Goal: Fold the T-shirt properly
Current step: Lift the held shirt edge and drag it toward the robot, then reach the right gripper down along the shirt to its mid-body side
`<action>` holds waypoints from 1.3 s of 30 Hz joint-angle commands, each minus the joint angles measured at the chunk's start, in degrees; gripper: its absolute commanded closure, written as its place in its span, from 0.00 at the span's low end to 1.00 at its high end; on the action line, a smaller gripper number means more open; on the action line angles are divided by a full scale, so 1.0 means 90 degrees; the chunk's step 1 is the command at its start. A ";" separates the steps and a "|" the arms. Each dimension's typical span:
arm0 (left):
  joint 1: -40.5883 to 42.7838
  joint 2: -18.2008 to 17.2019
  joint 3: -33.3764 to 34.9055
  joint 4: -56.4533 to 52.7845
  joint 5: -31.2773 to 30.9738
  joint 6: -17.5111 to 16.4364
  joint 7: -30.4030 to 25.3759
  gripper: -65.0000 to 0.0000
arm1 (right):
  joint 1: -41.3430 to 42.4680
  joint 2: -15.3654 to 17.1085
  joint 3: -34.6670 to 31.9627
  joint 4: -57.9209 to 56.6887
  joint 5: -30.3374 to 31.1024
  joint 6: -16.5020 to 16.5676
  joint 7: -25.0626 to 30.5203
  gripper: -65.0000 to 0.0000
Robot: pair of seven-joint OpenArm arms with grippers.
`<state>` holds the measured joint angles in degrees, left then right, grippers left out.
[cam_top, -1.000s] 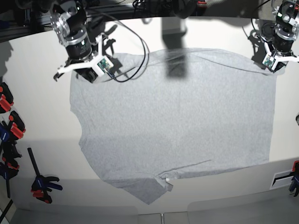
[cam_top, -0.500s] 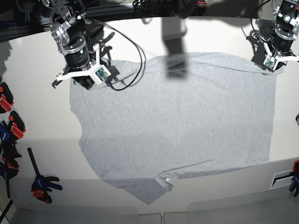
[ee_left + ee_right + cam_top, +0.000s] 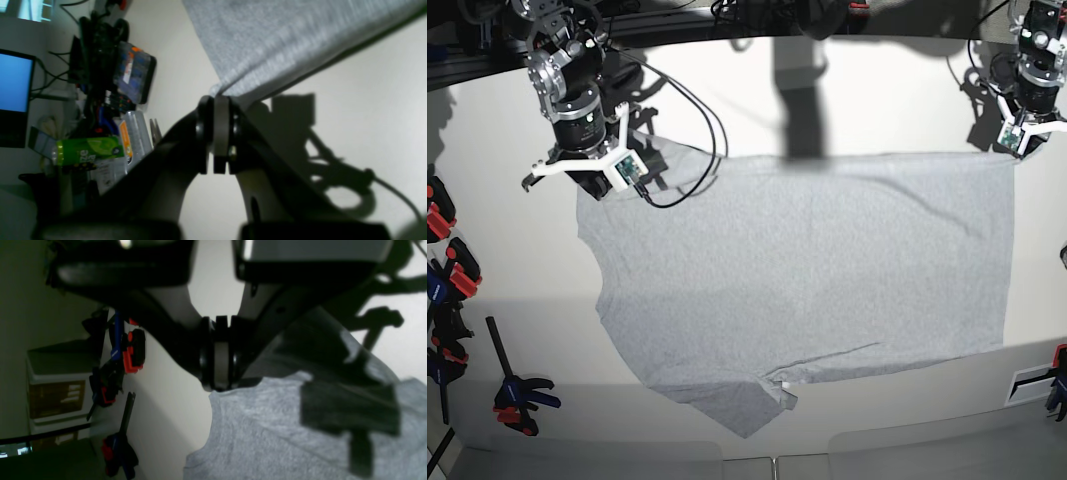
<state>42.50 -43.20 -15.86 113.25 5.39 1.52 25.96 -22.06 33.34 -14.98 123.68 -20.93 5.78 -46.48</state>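
The light grey T-shirt (image 3: 797,280) lies spread on the white table, plain side up, with one sleeve folded near the front edge. Its far edge runs straight and taut between my two grippers. In the base view, my left gripper (image 3: 1015,148) at the far right is shut on the shirt's far right corner. The left wrist view shows that gripper (image 3: 218,98) pinching the cloth (image 3: 283,43). My right gripper (image 3: 592,188) at the far left is shut on the shirt's far left corner. In the right wrist view, this gripper (image 3: 220,388) pinches the fabric (image 3: 283,440).
Red, blue and black clamps (image 3: 447,270) and another clamp (image 3: 519,393) lie along the table's left edge. A black cable (image 3: 697,130) loops from the right arm over the shirt's far left. Desk clutter with a green can (image 3: 86,151) stands beyond the table.
The right gripper has moved left and toward the front with its corner, and the left gripper has drawn back a little. The shirt's bowed, wrinkled far edge is now pulled straight.
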 commanded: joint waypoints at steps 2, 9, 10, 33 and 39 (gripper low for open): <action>0.0005 -0.0104 -0.0078 0.0068 0.0063 0.0168 -0.0058 1.00 | 0.0012 0.0068 0.0051 0.0090 -0.0095 -0.0124 0.0083 1.00; 0.0002 -0.0109 -0.0078 -0.0160 0.0253 0.0165 -0.0505 1.00 | 0.0036 0.0068 0.0051 0.0090 0.0155 -0.0078 0.0306 1.00; 0.0002 -0.0107 -0.0078 -0.0255 0.0253 0.0165 -0.0561 1.00 | 0.0039 0.0070 0.0051 0.0090 0.0248 -0.0005 0.0328 1.00; -0.0738 -0.0194 -0.0078 -0.0964 0.0138 -0.0223 -0.1231 1.00 | 0.1253 0.0068 0.0041 -0.0748 0.1404 0.0665 0.0799 1.00; -0.0794 -0.0172 -0.0078 -0.0969 0.0024 -0.0228 -0.1226 1.00 | 0.1899 0.0061 0.0039 -0.1331 0.1965 0.0962 0.0913 1.00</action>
<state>35.64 -43.70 -15.86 103.85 5.56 -1.54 15.86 -5.89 33.30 -15.09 110.80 -2.72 14.66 -39.64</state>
